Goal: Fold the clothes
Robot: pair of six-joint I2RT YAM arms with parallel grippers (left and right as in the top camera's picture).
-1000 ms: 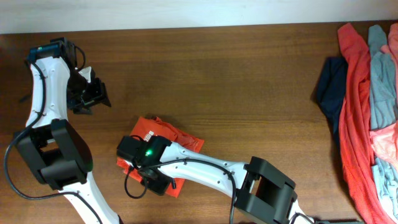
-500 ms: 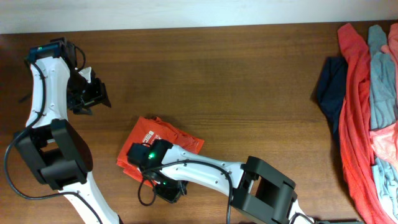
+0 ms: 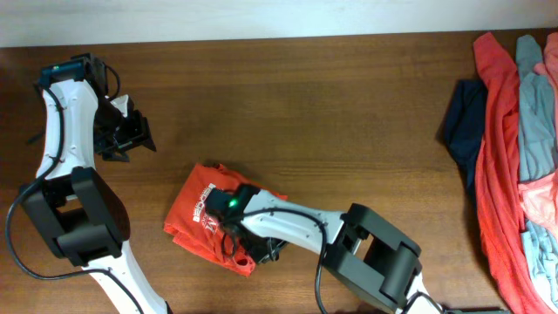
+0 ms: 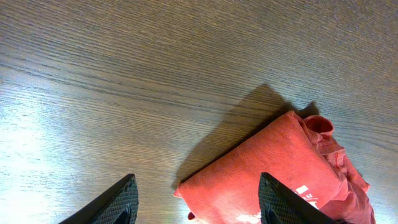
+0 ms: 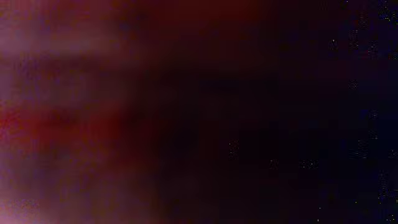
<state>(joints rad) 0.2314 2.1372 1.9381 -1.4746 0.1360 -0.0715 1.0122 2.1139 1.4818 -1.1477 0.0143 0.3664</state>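
The orange-red T-shirt lies folded into a small bundle on the wooden table, left of centre, with white lettering showing on top. My right gripper presses down at the bundle's lower right edge. Its fingers are hidden, and the right wrist view is only a dark red blur. My left gripper hovers open and empty to the upper left of the shirt, apart from it. In the left wrist view the shirt's corner lies ahead between the open left gripper's fingertips.
A pile of other garments lies at the table's right edge: a plain coral-red one, a grey-blue one and a navy one. The table's far edge runs along the top.
My right arm has slid to the right across the folded shirt, uncovering its white print. The left arm has not moved.
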